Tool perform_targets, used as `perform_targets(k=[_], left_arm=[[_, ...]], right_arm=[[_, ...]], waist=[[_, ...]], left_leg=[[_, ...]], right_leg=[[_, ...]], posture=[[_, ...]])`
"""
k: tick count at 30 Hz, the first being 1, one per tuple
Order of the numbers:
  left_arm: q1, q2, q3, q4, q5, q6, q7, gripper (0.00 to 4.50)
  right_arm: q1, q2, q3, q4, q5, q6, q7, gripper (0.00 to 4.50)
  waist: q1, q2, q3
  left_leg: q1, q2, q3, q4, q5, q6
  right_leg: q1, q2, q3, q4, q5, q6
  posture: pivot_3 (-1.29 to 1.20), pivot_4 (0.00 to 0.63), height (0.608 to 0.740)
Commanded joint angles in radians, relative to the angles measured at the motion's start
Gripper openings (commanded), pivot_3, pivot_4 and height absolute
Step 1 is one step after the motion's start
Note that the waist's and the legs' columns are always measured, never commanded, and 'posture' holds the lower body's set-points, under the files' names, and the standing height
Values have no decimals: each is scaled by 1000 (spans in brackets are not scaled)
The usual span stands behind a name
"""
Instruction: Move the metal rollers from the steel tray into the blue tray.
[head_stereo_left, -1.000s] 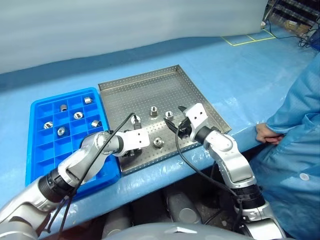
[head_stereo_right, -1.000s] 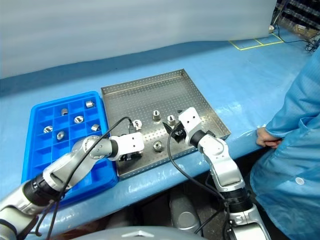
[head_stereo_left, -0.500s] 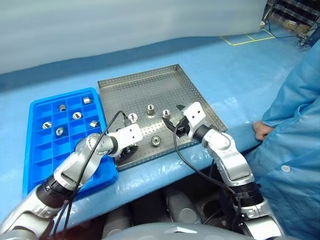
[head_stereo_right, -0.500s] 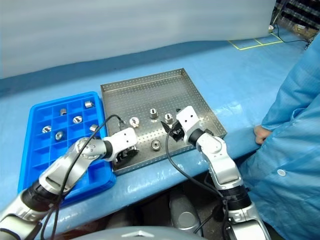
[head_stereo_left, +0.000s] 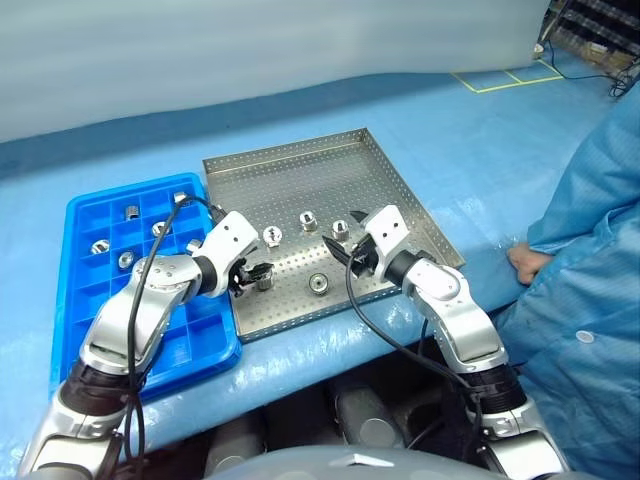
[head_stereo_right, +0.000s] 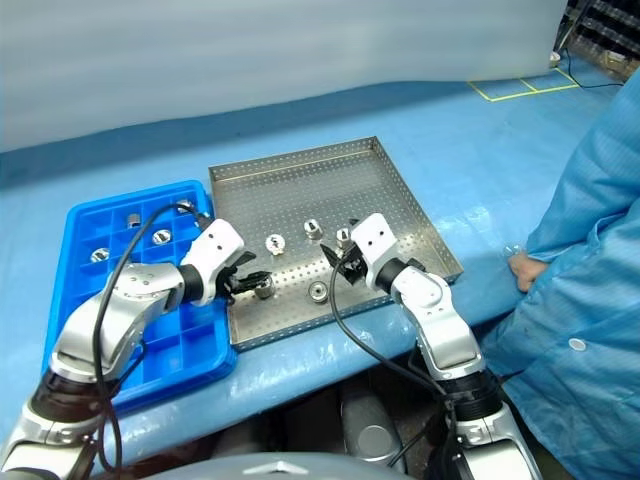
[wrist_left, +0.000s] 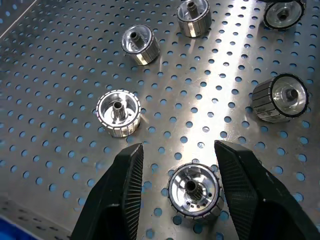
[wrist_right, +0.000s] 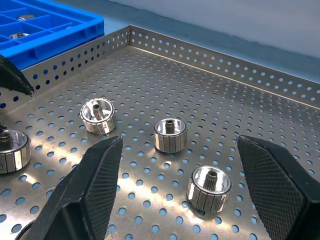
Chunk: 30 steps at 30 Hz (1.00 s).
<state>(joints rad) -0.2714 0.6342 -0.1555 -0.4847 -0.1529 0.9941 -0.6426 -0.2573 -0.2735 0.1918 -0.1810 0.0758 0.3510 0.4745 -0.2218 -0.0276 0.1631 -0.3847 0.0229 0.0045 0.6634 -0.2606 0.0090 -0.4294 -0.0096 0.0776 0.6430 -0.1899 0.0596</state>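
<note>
— Leftward and up goes the left tool (head_stereo_left: 252, 275) since a second ago; where now?
— Above the steel tray (head_stereo_left: 300, 170), fingers parted around one roller (wrist_left: 194, 192), not gripping.
— Right tool (head_stereo_left: 345, 255)?
— Wide open, empty, over three metal rollers (wrist_right: 169, 135). Others sit in the blue tray (head_stereo_left: 80, 310).

Bright, even overhead light; shadows short and soft. Strong glare streak on the grey perforated steel tray (wrist_left: 240, 65) floor, running away from the left gripper (wrist_left: 177, 192) between its ribbed black fingers (wrist_left: 125, 185) w/ a shiny silver metal roller (wrist_left: 194, 191) there catching highlights. Wrist views sharp near the fingertips; far rim and bright blue plastic grid tray (wrist_right: 45, 25) beyond the right gripper (wrist_right: 175, 200) slightly soft. Head views clear, mild wide-angle bend at edges. Blue cloth tabletop (head_stereo_left: 480, 150) w/ faint sheen.
</note>
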Motion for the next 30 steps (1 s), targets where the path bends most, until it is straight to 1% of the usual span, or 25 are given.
perform_targets(k=[1,2,3,5,8,9,12,25,30], left_arm=[[-5,53,-55,-42,39,-50,-1,2405],[-10,62,-72,-40,44,-63,-5,2405],[-15,68,-83,-36,48,-73,-6,2794],[-24,79,-98,-31,54,-83,-9,3276],[-51,96,-120,-19,57,-85,-23,4311],[-55,97,-122,-17,53,-85,-28,4443],[-66,111,-143,-3,62,-78,-40,4443],[-157,127,-326,135,186,-133,-79,4443],[-180,137,-360,174,227,-158,-115,4443]], right_arm=[[-27,5,2,-9,0,-18,7,3833],[-28,6,3,-8,0,-18,8,3833],[-29,7,4,-7,0,-18,9,3833],[-29,8,6,-7,-1,-19,9,3833],[-23,7,5,-7,-1,-20,7,3833],[-21,7,5,-7,-1,-20,6,3833],[-14,9,4,-11,-2,-20,2,3833],[-15,16,7,-8,-15,-29,-5,3833],[-16,20,6,-4,-17,-37,-8,3833]], waist=[[4,0,0],[7,0,0],[11,0,0],[19,0,0],[28,0,0],[30,0,0],[33,0,0],[34,0,0],[31,1,0]], left_leg=[[0,0,0,0,0,0],[0,0,0,0,0,0],[0,0,0,0,0,0],[0,0,0,0,0,0],[0,0,0,0,0,0],[0,0,0,0,0,0],[0,0,0,0,0,0],[1,0,0,1,0,0],[1,0,1,1,0,0]], right_leg=[[0,0,0,0,0,0],[0,0,0,0,0,0],[0,0,0,0,0,0],[0,0,0,0,0,0],[0,0,0,0,0,0],[0,0,0,0,0,0],[0,0,0,0,0,0],[1,0,0,0,0,0],[1,0,0,1,0,0]], posture=[[-158,150,740],[-157,150,740],[-157,150,740],[-159,150,740],[-165,150,740],[-166,150,740],[-175,150,740],[-189,150,740],[-195,150,740]])
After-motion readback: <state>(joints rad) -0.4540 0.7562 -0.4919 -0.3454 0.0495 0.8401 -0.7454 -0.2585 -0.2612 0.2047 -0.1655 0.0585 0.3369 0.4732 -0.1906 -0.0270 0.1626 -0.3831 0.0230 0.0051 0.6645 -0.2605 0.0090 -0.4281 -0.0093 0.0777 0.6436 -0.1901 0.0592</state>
